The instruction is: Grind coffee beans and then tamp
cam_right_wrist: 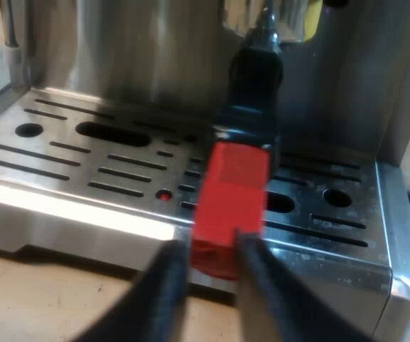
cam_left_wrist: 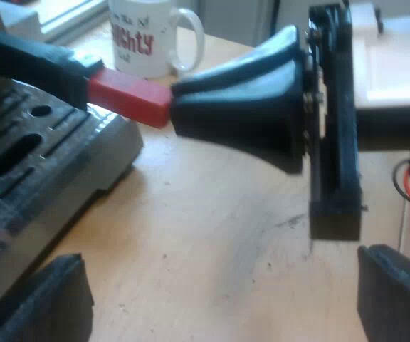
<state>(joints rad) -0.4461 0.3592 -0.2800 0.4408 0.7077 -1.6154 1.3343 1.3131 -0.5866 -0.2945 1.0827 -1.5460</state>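
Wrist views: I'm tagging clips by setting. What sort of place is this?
Probably a coffee corner: an espresso machine with slotted drip tray, a printed mug on a wooden table, and the holder's red-ended handle just ahead of the right pincer.

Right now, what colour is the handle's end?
Red; the handle's end shows best in the right wrist view.
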